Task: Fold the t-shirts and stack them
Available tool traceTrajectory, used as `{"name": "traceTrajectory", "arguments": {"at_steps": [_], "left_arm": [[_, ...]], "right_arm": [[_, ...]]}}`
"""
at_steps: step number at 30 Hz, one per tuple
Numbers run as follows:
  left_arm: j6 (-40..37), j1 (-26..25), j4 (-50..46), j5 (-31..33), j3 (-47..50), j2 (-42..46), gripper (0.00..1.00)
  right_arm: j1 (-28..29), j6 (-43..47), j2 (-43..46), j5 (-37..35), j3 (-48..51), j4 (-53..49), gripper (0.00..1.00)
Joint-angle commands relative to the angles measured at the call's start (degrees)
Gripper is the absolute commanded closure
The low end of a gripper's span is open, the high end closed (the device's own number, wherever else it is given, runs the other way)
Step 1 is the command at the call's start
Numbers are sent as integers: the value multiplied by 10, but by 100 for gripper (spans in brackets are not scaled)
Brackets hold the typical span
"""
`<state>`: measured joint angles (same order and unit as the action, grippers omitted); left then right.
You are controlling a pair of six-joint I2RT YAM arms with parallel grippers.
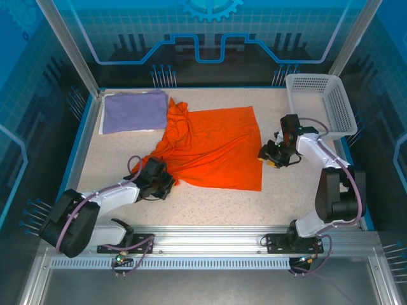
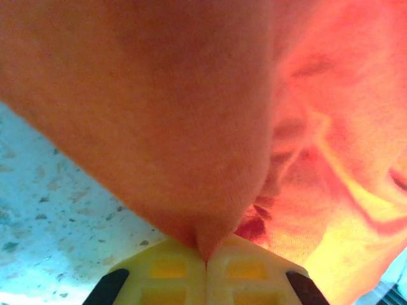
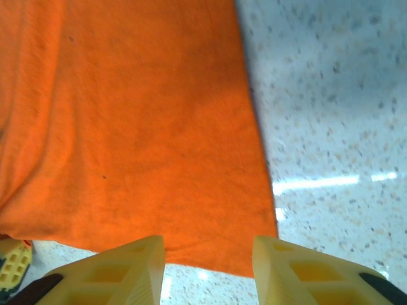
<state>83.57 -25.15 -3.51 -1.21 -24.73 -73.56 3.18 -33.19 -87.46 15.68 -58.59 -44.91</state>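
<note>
Orange cloth is bunching at the near left, where the left fingers [image 2: 166, 274] are pressing together on a pinched fold of the orange t-shirt [image 1: 216, 149]. The right fingers [image 3: 299, 270] are standing spread at its right edge, gripping nothing, with speckled desk [image 1: 210, 203] lying open to their right. The shirt is sprawling rumpled mid-desk. At the far left the lavender t-shirt [image 1: 133, 111] is lying flat and folded, and at the far right a white mesh basket [image 1: 340, 111] is sitting.

Near table [image 1: 216, 206] strip lies free; orange t-shirt [image 1: 219, 146] and basket [image 1: 337, 109] crowd beyond.
</note>
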Motion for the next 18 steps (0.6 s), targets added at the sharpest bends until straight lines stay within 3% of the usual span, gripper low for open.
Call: {"name": "traceTrajectory", "arguments": {"at_steps": [1,7,12,18], "left_arm": [[-42,-3,-22,25,-29,0,100],[-76,-3,-148,50,-97,86,100],[-102,6,-206,44,-130,120,100],[-104,9,-207,37,-126,121,100]], "right_arm": [[-10,-11,34,14,46,-10,57],[2,-95,69,25,148,43,42],[40,-138,71,-10,170,52,42],[90,-185,39,-37,189,75,44]]}}
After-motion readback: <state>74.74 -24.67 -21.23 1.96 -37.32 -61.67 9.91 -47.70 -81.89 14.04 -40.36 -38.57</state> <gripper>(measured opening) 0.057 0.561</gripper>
